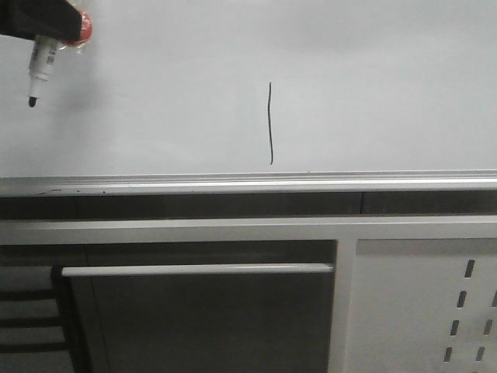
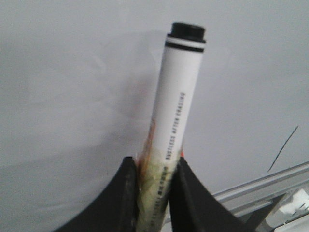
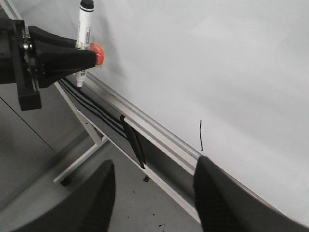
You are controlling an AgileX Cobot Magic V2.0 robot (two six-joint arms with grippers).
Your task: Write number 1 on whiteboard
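The whiteboard (image 1: 373,85) fills the upper front view, with its silver rail (image 1: 248,183) along the lower edge. The number 1 (image 1: 270,124) is a thin black vertical stroke near the board's middle, also in the left wrist view (image 2: 282,150) and the right wrist view (image 3: 201,135). My left gripper (image 1: 70,31) at the top left is shut on a white marker (image 1: 40,66) with its black tip pointing down, well left of the stroke and off the board. The marker shows between the fingers in the left wrist view (image 2: 178,106). My right gripper (image 3: 154,193) is open and empty.
Below the rail runs a dark gap and a grey frame bar (image 1: 194,270). A white panel with slots (image 1: 435,311) stands at the lower right. The board's stand legs (image 3: 79,159) and grey floor show in the right wrist view.
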